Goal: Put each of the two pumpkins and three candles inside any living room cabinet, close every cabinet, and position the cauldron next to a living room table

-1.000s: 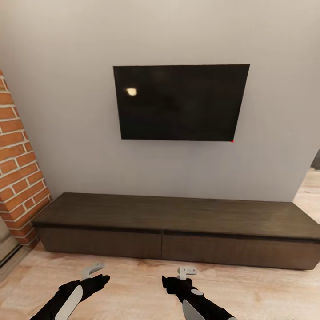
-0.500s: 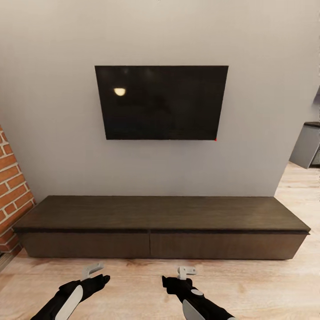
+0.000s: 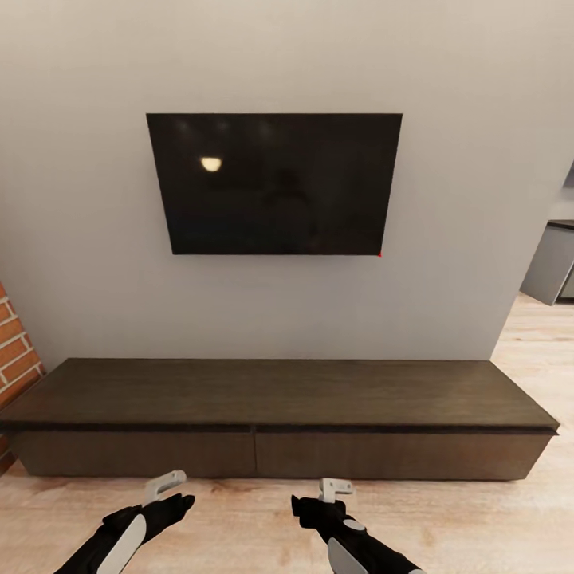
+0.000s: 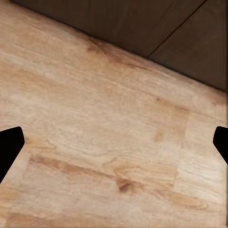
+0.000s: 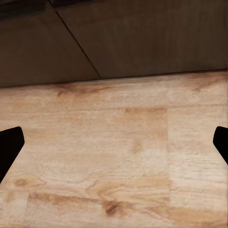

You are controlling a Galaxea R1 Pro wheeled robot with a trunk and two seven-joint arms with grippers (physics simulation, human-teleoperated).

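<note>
- The long, low dark-brown wood cabinet (image 3: 279, 414) with a flat top and two plain handleless front panels is seen against the pale grey wall, ahead of both grippers; both panels appear closed, with a thin vertical seam between them.
- A black flat wall-mounted television screen (image 3: 275, 183) is hung above the cabinet, and a strip of red brick wall (image 3: 12, 359) is seen beyond the left gripper's side.
- The left gripper (image 3: 163, 486) is held low over the light wooden plank floor (image 3: 247, 526), its jaws spread wide and empty — in the left wrist view only floor lies between the dark fingertips (image 4: 9, 147), with the cabinet's base beyond them.
- The right gripper (image 3: 335, 486) is likewise released and empty; in its wrist view the panel seam (image 5: 78, 47) is seen ahead of the jaws, slightly to one side.
- No pumpkin, candle or cauldron is to be found near either pair of jaws, so nothing is carried.
- The step in hand is judged to be an approach to the cabinet — probably to open a panel before anything is fetched.
- For the next move, an edge of a handleless panel would have to be reached and pulled.
</note>
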